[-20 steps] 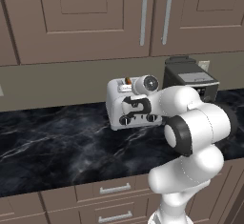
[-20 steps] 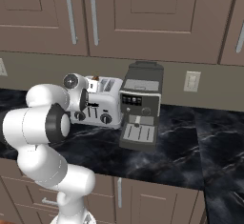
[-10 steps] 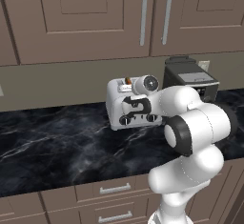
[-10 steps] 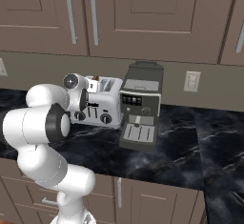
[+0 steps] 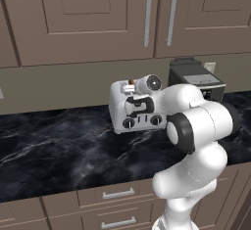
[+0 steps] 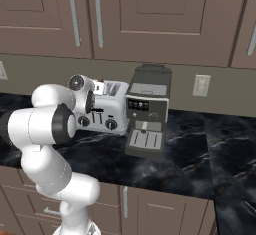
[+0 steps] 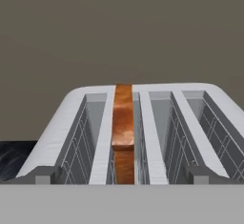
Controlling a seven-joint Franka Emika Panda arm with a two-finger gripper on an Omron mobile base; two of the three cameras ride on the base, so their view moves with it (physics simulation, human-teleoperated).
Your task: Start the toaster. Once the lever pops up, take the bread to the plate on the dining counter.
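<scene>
The silver-white toaster (image 5: 119,107) stands on the black marble kitchen counter against the wall, also seen in the right base view (image 6: 116,110). A small orange-brown bread slice (image 7: 123,118) stands in the second slot from the left and pokes above the top (image 5: 130,81). My gripper (image 5: 132,91) is at the toaster's upper front edge, pointing toward the wall. The hand view looks level across the toaster's top (image 7: 62,123) and slots. My fingertips are hidden, so I cannot tell whether they are open or shut. The plate and dining counter are out of view.
A taller black coffee machine (image 5: 196,80) stands right beside the toaster on its right (image 6: 146,110). Brown wall cabinets hang overhead. Bare marble counter (image 5: 59,146) stretches to the left of the toaster, with drawers below. A wall outlet (image 6: 201,85) sits right of the coffee machine.
</scene>
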